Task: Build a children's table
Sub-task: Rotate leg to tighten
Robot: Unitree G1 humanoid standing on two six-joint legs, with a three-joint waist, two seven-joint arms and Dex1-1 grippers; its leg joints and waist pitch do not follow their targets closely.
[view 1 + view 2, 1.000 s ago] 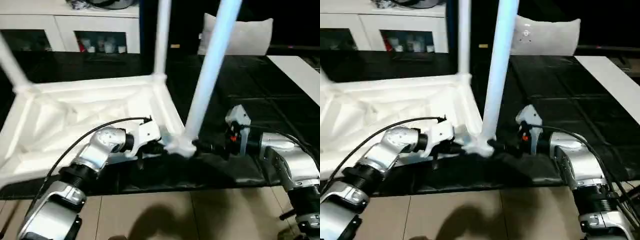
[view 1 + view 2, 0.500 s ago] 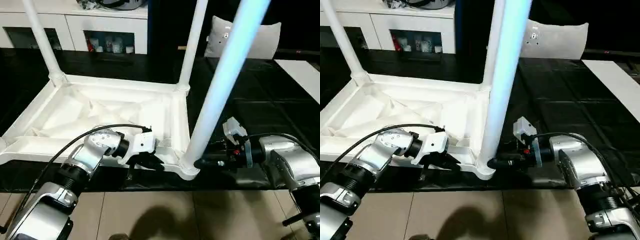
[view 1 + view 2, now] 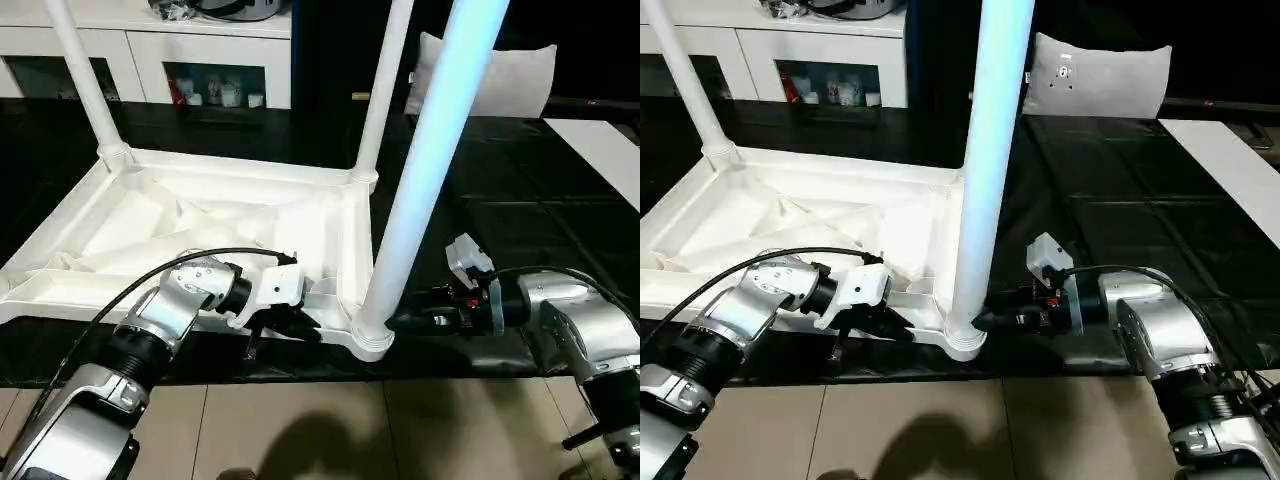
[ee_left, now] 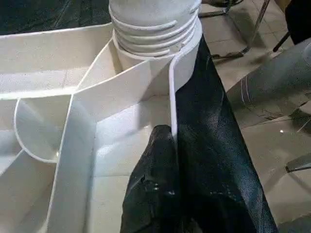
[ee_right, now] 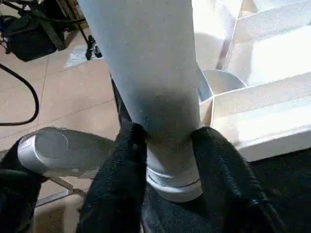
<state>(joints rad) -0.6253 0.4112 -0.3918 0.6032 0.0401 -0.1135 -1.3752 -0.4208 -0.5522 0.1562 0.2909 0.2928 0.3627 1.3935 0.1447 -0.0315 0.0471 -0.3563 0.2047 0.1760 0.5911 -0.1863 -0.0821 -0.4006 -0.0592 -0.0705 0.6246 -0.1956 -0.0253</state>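
1. Right tool (image 5: pixel 167 160) clamped on the near leg (image 3: pixel 425 170), fingers (image 5: pixel 116 184) either side, just above its corner socket (image 3: pixel 368 335).
2. Left tool (image 4: pixel 167 194) pinching the table top's near rim wall (image 4: pixel 171 92) beside that socket, narrow grip.
3. Table top (image 3: pixel 200 225) upside down, ribbed underside up, on a black floor mat (image 3: pixel 480 210), near corner at the mat's front edge.
4. Two far legs (image 3: pixel 85 80) (image 3: pixel 383 85) upright in far sockets.
5. White cabinet (image 3: pixel 200 50) and cushion (image 3: pixel 520 75) behind.
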